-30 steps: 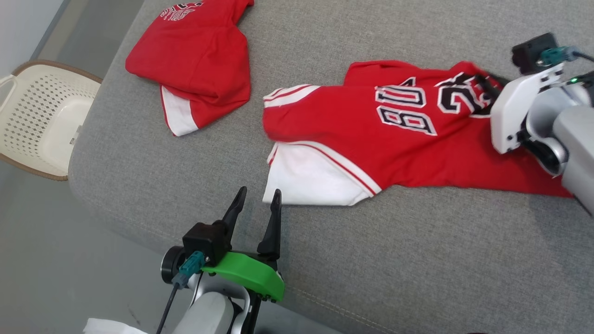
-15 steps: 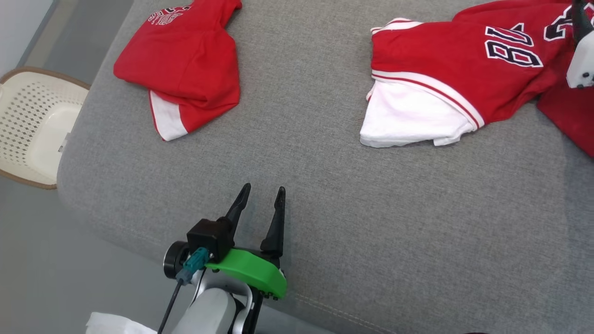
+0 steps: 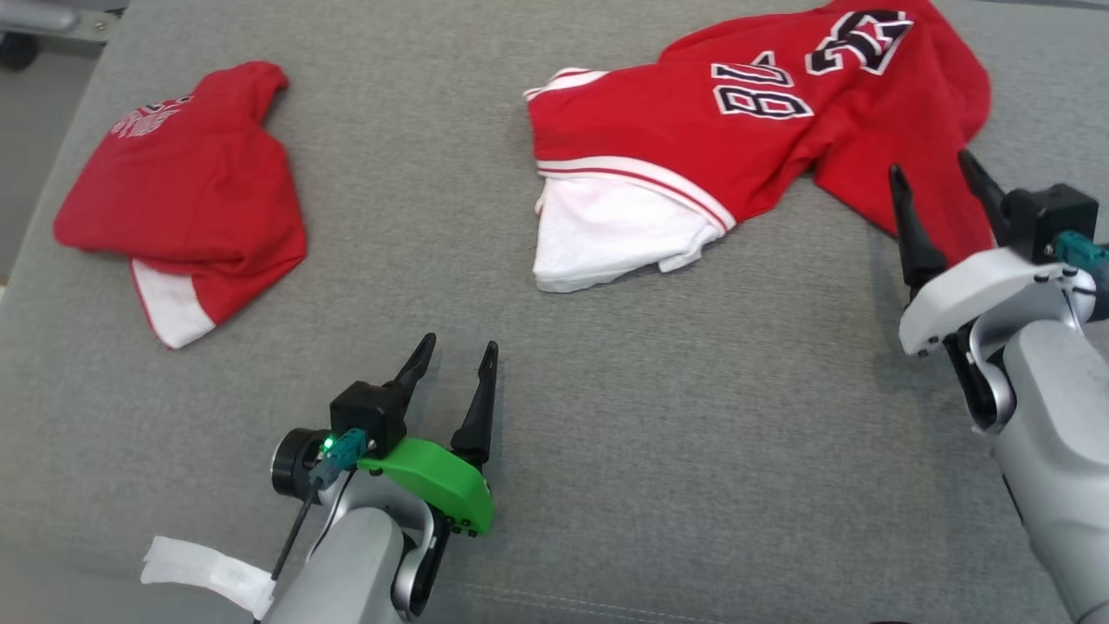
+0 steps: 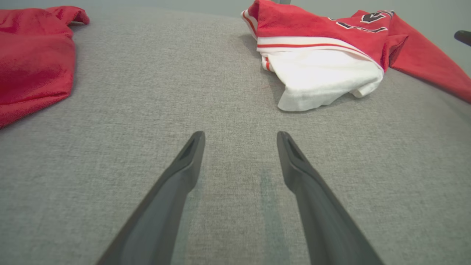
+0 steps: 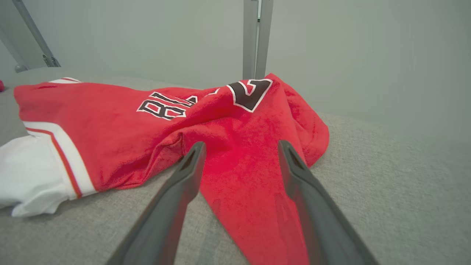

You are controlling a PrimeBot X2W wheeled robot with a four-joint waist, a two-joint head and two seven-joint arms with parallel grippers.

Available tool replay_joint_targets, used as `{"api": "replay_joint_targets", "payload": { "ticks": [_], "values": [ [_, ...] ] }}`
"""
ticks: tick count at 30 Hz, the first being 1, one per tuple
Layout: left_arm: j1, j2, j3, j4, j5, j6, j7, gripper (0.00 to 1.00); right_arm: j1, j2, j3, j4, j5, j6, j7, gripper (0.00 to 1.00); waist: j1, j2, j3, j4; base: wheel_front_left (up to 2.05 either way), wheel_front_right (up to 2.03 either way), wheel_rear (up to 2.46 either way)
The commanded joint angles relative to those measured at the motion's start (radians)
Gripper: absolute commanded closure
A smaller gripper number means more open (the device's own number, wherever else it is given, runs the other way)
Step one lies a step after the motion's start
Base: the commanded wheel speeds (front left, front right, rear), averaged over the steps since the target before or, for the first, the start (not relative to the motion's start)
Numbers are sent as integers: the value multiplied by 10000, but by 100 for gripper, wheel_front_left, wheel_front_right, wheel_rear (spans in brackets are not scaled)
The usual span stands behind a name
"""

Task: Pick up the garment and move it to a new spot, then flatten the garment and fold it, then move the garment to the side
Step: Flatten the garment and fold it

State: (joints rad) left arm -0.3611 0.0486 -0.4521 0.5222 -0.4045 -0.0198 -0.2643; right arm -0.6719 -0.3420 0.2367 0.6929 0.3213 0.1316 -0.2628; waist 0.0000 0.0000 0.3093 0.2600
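Working over a wide grey padded surface (image 3: 658,451), with plenty of bare room in the middle. On its far right part, crumpled rather than flat: the red jersey (image 3: 693,130), lettering up, white lining (image 3: 598,238) bunched at the near-left end, one red flap trailing toward the right arm. Well apart on the left, a second red garment (image 3: 182,208), loosely folded.

Right claw (image 3: 931,165) released, fingers spread wide either side of that trailing flap, gripping nothing; touching the cloth or not, cannot tell. Left claw (image 3: 459,342) likewise spread and empty, low over bare cover, well short of the jersey.

Most likely to go wrong in the flattening. Pinching only the top layer at the flap would probably drag the jersey into a tighter heap instead of spreading it. Pulling from one end alone, with the left claw so far off, would likely slide the whole piece rather than stretch it. Pressing too deep could catch the padded cover between the fingers. Lesser worry: white lining tucked under, apt to be trapped inside a fold unless drawn out first.
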Motion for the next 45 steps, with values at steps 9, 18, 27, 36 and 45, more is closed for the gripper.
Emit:
{"api": "replay_joint_targets", "payload": {
  "ticks": [9,18,27,36,45],
  "values": [
    [-1049,47,1341,1429,690,-515,-1,0,2152,783,-1180,-2024,-634,-18,-26,0,0,0,59,-2804,0,0,0],
    [-1281,45,2144,1806,886,-771,-1,0,2837,1230,-1592,-2680,-814,-18,-27,0,0,0,254,-3361,0,0,0],
    [-955,43,2412,1317,831,-932,0,100,3005,1367,-1845,-2775,-884,-16,-27,0,0,0,240,-3466,0,0,0],
    [-281,40,2112,48,667,-1019,0,100,3332,1490,-2120,-2447,-874,-18,-27,0,0,0,-235,-2787,0,0,0],
    [324,40,2290,-845,702,-1077,1,100,3817,1709,-2311,-1996,-848,-18,-27,0,0,0,-1146,-1745,0,0,0]
  ]
}}
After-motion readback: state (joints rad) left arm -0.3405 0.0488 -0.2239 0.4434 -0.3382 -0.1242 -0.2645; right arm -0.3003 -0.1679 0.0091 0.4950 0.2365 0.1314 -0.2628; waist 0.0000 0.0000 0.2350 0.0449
